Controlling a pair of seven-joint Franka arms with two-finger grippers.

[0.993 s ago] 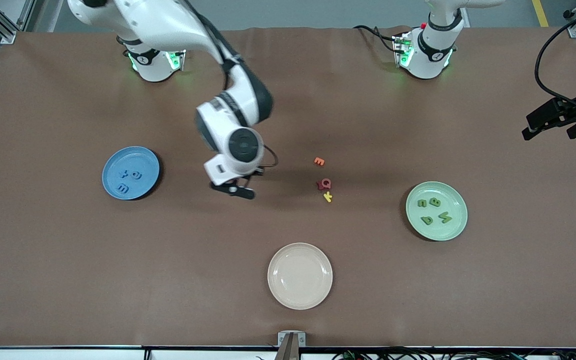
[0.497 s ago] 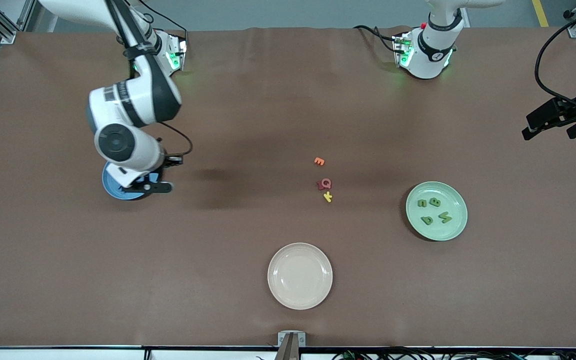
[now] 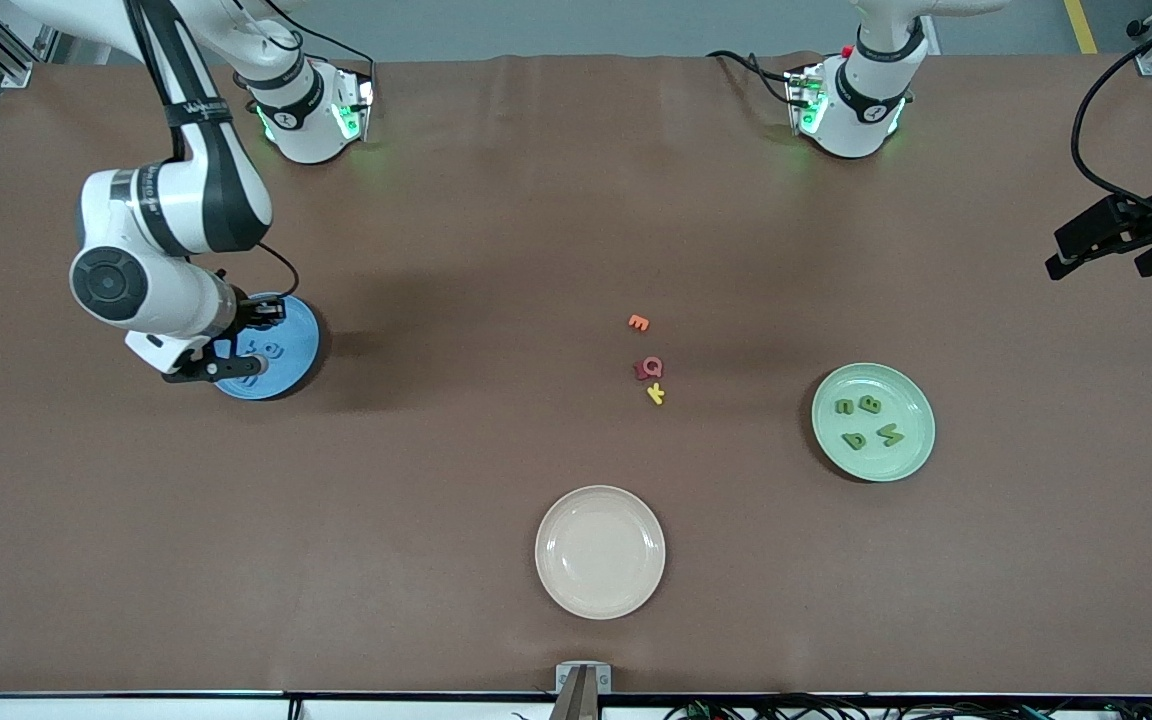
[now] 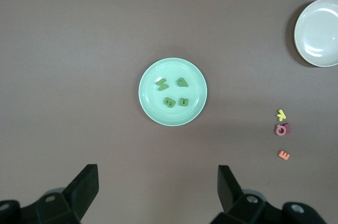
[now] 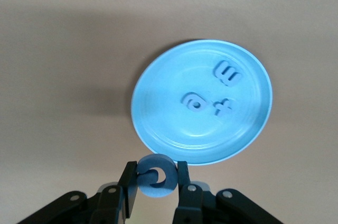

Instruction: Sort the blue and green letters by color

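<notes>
Three letters (image 5: 211, 94) in a plate (image 3: 298, 350) at the right arm's end; four letters (image 3: 866, 420) in a plate (image 3: 921, 445) at the left arm's end.

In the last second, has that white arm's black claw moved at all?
Yes. The right gripper, shut on a round blue foam letter, swung from mid-table toward the right arm's end, reaching the round blue plate.

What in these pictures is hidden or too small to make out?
- Front view: part of the blue plate is covered by the right arm; only the right wrist view shows the three blue letters on it in full.
- Front view: the blue ring letter in the right gripper is hidden there.
- Left wrist view: the left gripper is cut off by the edge.
- Green letters: too small to read surely.
</notes>
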